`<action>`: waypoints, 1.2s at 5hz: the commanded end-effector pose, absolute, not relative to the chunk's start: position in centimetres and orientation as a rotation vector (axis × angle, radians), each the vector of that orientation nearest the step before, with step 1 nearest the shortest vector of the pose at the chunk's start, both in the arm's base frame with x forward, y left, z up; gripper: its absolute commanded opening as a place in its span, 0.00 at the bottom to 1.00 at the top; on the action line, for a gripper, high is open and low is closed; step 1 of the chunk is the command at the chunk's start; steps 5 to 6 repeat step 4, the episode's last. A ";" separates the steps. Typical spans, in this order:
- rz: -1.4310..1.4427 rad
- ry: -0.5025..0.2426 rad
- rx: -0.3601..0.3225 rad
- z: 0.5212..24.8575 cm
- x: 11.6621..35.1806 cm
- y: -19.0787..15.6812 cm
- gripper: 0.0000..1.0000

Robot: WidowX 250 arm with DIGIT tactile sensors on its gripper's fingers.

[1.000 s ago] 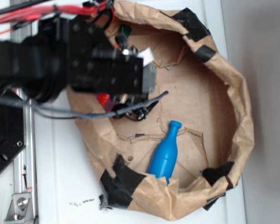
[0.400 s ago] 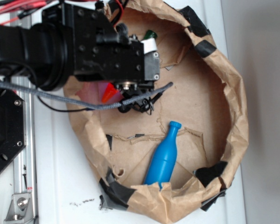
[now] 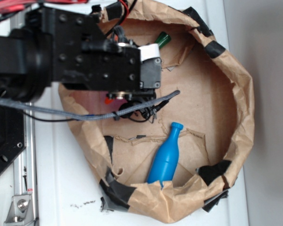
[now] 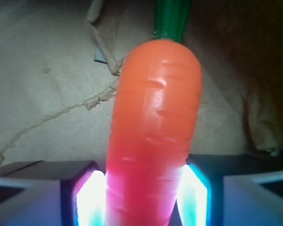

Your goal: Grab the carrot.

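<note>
The carrot (image 4: 155, 117) is glossy orange with a dark green stem (image 4: 172, 19). It stands lengthwise between my gripper's (image 4: 141, 200) two glowing pads, which press on both its sides. In the exterior view the black gripper (image 3: 148, 61) hangs over the upper left of the brown paper nest. Only the carrot's green stem (image 3: 162, 38) and a bit of its orange tip (image 3: 108, 100) stick out from under it. The gripper is shut on the carrot.
A blue toy bottle (image 3: 166, 157) lies at the nest's lower middle. The crumpled paper wall (image 3: 243, 108), patched with black tape (image 3: 118, 190), rings the cardboard floor. A grey cable (image 3: 146, 104) hangs below the arm. A metal rail (image 3: 23, 188) runs along the left.
The arm has moved a little left over the nest, and the carrot's green stem has moved right. The blue bottle has stayed in place.
</note>
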State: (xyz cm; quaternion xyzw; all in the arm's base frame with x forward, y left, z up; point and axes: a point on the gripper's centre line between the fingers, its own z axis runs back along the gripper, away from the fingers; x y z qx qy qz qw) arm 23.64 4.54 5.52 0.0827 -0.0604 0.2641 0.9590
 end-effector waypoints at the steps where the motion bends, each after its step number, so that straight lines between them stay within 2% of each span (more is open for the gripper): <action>1: 0.228 -0.307 0.090 14.6 24.2 3.1 0.00; 2: 0.156 -0.361 0.113 18.7 23.9 1.5 0.00; 3: 0.153 -0.365 0.118 19.7 23.1 1.2 0.00; 4: 0.170 -0.361 0.141 19.7 22.3 1.4 0.00; 6: 0.170 -0.361 0.141 19.7 22.3 1.4 0.00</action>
